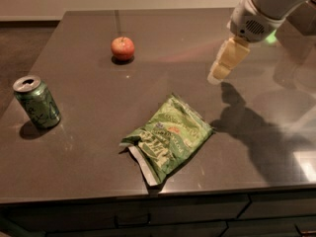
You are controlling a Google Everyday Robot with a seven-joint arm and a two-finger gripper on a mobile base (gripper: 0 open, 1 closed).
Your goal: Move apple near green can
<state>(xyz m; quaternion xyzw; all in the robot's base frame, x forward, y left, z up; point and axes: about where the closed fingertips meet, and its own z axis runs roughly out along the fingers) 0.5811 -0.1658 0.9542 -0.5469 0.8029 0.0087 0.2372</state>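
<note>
The apple (pixel 122 48) is small, red-orange and round, and sits on the dark table toward the back, left of centre. The green can (pixel 36 101) stands upright near the table's left edge, with a silver top. My gripper (pixel 220 69) hangs above the table at the right, its pale fingers pointing down and to the left. It is well to the right of the apple and far from the can. It holds nothing that I can see.
A crinkled green chip bag (pixel 167 137) lies flat near the table's front edge, between the can and the gripper. The table (pixel 98 147) ends at the front over dark cabinet fronts. The arm's shadow falls on the table's right side.
</note>
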